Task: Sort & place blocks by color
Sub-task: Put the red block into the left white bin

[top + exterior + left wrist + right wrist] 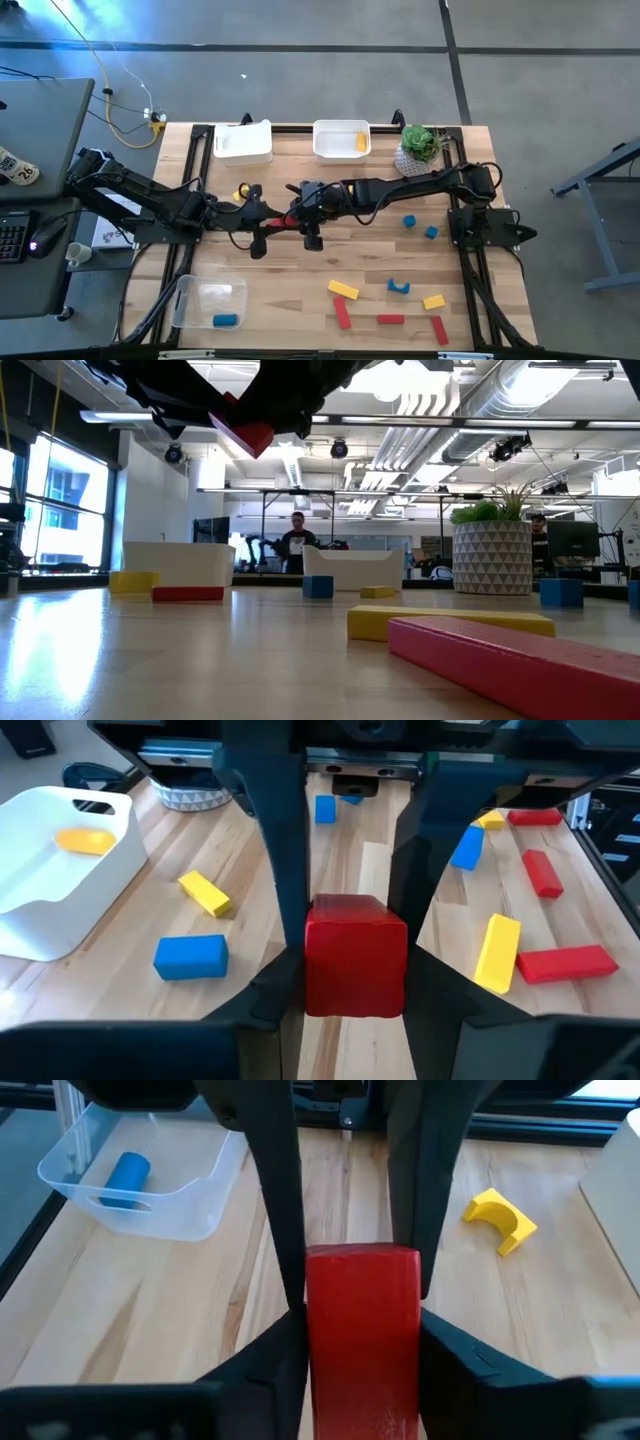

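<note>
A red block (285, 222) is held in the air above the middle of the wooden table (300, 290), with the grippers of both arms at its opposite ends. The left gripper (272, 220) is closed on one end of it, with the red block (354, 956) seen clamped between its two dark fingers (275, 870) in the left wrist view. The right gripper (297, 218) is opening at the other end, and the same block (362, 1330) is seen between its fingers (278, 1200) in the right wrist view. In the low view the block (243, 434) hangs well above the tabletop. A yellow arch block (241, 190) lies just beside the left arm, and a yellow piece (361, 142) rests inside the white bin (341, 128) at the far edge, next to a second white bin (243, 142) and a potted plant (417, 148). A blue block (226, 320) lies in the clear bin (208, 303) at the near left corner. Two small blue blocks (409, 221) sit near the right arm, and red, yellow and blue blocks (390, 320) are scattered along the near edge. A person (296, 540) is seen in the room behind the table.
</note>
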